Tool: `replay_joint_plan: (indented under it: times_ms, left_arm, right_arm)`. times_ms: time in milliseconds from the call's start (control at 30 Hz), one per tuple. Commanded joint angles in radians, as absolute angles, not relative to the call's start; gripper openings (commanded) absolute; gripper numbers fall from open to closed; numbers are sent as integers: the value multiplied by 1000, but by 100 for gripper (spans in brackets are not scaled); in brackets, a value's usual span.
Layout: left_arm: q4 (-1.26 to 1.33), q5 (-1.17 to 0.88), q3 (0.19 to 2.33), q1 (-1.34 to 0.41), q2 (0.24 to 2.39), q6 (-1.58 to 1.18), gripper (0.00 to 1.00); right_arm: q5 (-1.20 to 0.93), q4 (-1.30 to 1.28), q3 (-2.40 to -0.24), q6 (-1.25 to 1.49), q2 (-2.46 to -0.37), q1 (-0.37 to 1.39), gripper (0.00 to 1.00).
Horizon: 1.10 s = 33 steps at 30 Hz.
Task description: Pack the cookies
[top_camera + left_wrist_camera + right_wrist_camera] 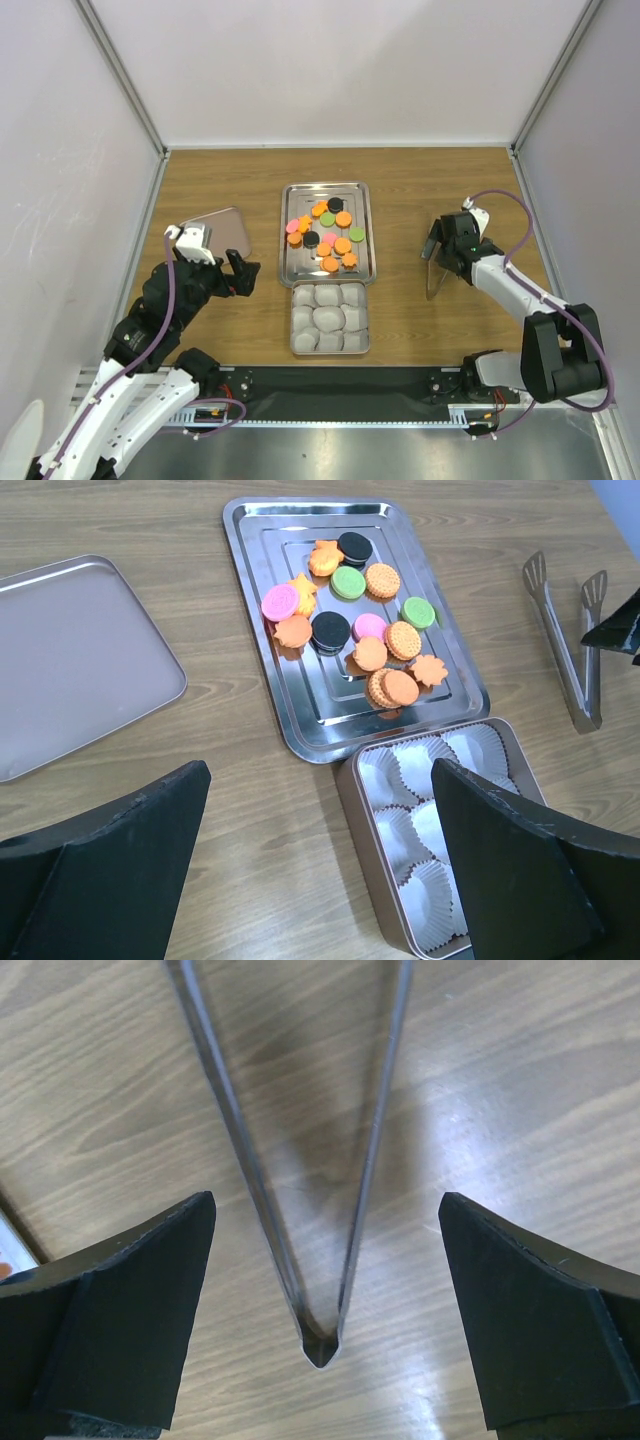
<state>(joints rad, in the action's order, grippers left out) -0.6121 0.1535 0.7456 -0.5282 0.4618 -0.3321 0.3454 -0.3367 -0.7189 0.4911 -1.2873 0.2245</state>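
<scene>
I see my left end effector (320, 780) released and empty. My right end effector (322, 1222) is released above the tongs (228, 1130). Cookies (330, 632) lie on the tray (300, 720).

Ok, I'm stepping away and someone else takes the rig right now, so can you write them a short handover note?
Left gripper: open, empty, beside the box.
Right gripper: open, over the hinge end of the tongs, which lie on the table, not gripped.
Cookies: all on the steel tray.
The paper cups in the box look empty.
The lid lies off to the left.
Done: box open, nothing packed.
Left: probably grasp the tongs, then move every cookie into the cups.
</scene>
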Motion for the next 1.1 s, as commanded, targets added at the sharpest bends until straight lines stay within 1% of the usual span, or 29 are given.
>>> replay_joint_plan:
  times_ms: [0,333,400,533,567,667,700,833,933,1000,1033,1067]
  left_arm:
    - [-581,144,739,-534,456,-328,100]
    - [-580,140,738,-535,448,-328,100]
    - [-580,141,738,-534,446,-328,100]
    - [-580,140,738,-535,449,-328,100]
    - [-578,140,738,-534,449,-328,100]
    - [-578,138,736,-535,454,-327,100]
    - [-578,137,738,-535,456,-327,100]
    - [-580,138,738,-535,459,-328,100]
    - [-580,138,738,-534,457,-328,100]
    - [-580,140,738,-535,459,-327,100]
    - [-578,140,738,-535,462,-327,100]
    - [-578,140,738,-535,462,-327,100]
  right_arm:
    - [292,-275,-767,459,-1322,213,100]
    - [244,-241,-785,430,-1459,176,100]
    - [233,-230,-782,422,-1471,163,98]
    - [196,-210,-785,411,-1522,155,93]
    - [195,-207,-788,408,-1534,153,90]
    - [192,-222,-807,407,-1560,152,86]
    - [196,-225,-811,407,-1563,153,83]
    - [221,-256,-836,407,-1589,153,80]
    - [212,-256,-838,402,-1598,152,75]
    - [206,-259,-845,397,-1606,152,65]
    - [207,-274,-851,399,-1611,152,58]
    - [206,-282,-871,396,-1612,152,47]
